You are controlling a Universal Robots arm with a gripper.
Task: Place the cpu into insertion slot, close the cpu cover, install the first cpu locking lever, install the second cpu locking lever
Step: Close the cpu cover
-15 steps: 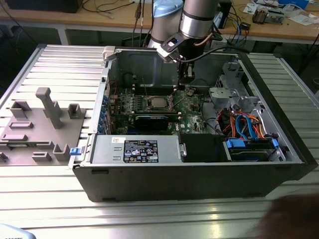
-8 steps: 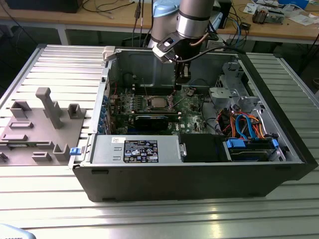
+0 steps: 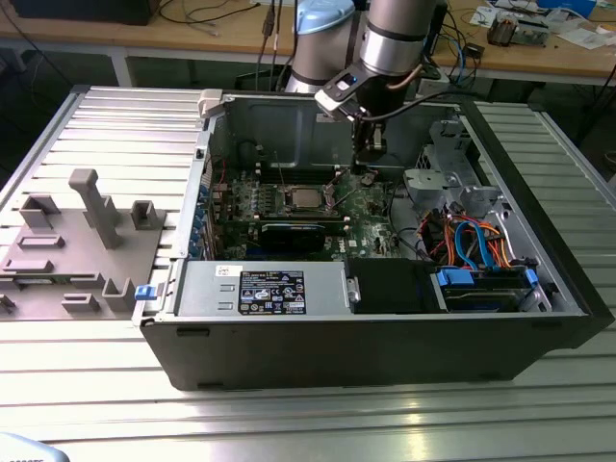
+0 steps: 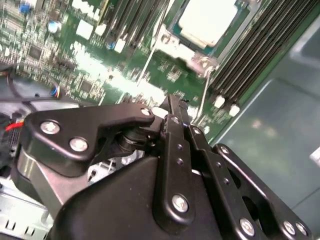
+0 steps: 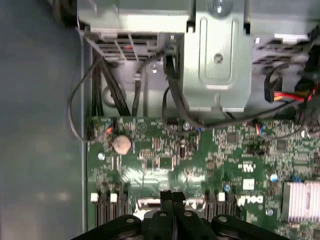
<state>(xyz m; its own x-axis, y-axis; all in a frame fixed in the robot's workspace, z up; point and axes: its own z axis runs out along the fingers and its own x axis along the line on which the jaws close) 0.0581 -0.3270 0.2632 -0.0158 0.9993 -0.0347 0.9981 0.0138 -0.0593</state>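
The cpu (image 3: 305, 197) lies flat, silver top up, in the insertion slot (image 3: 287, 202) on the green board inside the open computer case. In the second wrist view the cpu (image 4: 207, 20) sits inside the silver cpu cover (image 4: 175, 46), which lies down around it. Two thin wire levers (image 4: 149, 62) run beside the socket; whether they are latched I cannot tell. My gripper (image 3: 367, 171) hangs over the board to the exterior view's right of the socket. Its black fingers are shut with nothing between them in both wrist views (image 4: 172, 107) (image 5: 172, 196).
A long black graphics card (image 3: 294, 234) lies just in front of the socket. The power supply (image 3: 274, 289) and a drive bay with blue and orange cables (image 3: 472, 245) fill the case front. Memory slots (image 4: 250, 65) flank the socket. A grey fixture (image 3: 87, 231) stands on the table at the exterior view's left.
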